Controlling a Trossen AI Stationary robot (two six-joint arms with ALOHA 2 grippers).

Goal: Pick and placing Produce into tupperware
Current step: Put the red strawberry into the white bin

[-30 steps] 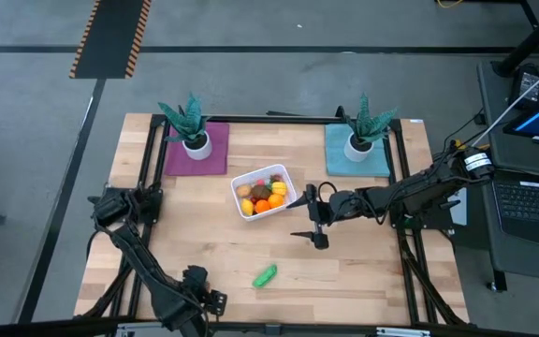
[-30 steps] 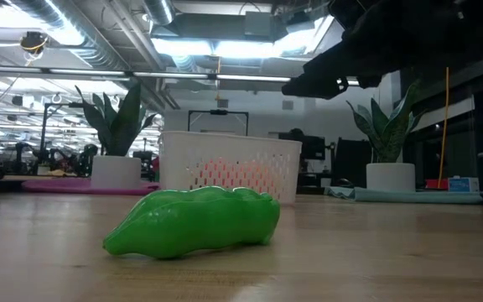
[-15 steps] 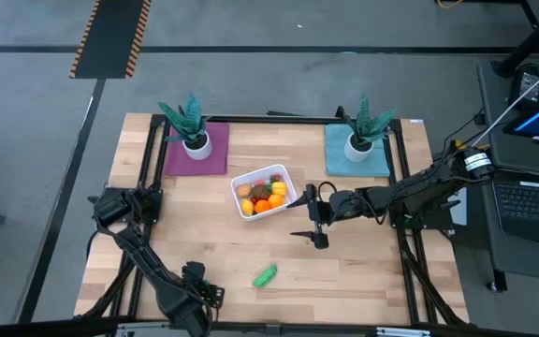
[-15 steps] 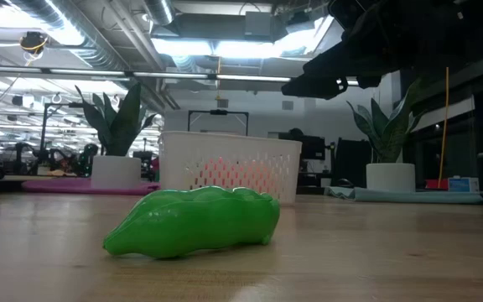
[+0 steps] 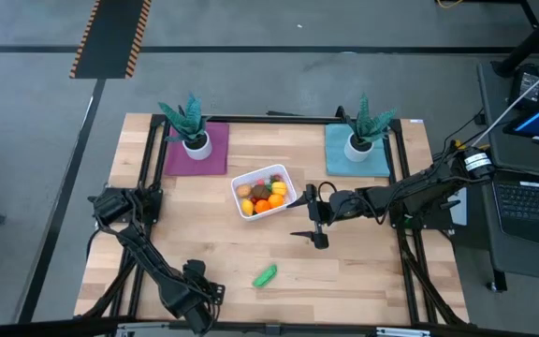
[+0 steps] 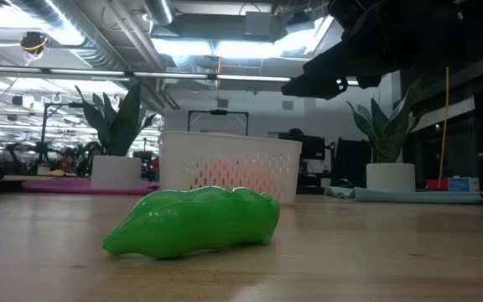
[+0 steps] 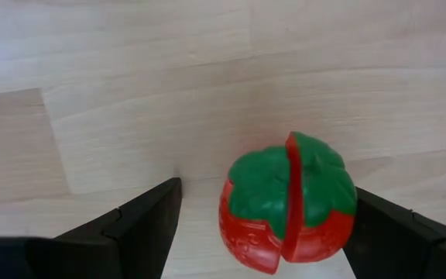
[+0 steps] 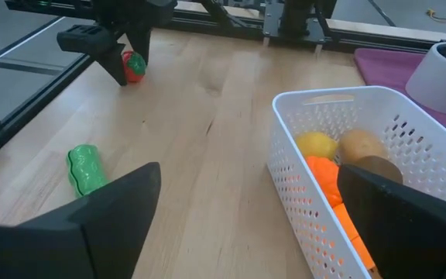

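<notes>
The white tupperware point(image 5: 263, 191) sits mid-table, holding yellow, orange, red and brown produce. A green elongated piece point(image 5: 266, 275) lies on its side on the wood near the table's near edge, and it is large in the low view point(image 6: 195, 222). My left gripper point(image 7: 265, 192) is open at the near edge, left of the green piece. It points down over a red tomato with a green top point(image 7: 289, 205) that rests on the table. One finger stands on either side, and the tomato is closer to one of them. My right gripper point(image 5: 310, 217) hovers open beside the tupperware's right side. My left gripper comes at the tomato from above with its fingers on either side. The tomato's side point(image 7: 351, 209) lies right by one finger point(image 7: 393, 232), and I cannot tell whether they touch. The tomato rests on the table.
Two spiky potted plants stand at the far edge, one on a purple mat point(image 5: 196, 150) and one on a teal mat point(image 5: 356, 150). Bare wood lies between the tupperware and the green piece. In the high view my left gripper point(image 5: 197, 285) hides the tomato.
</notes>
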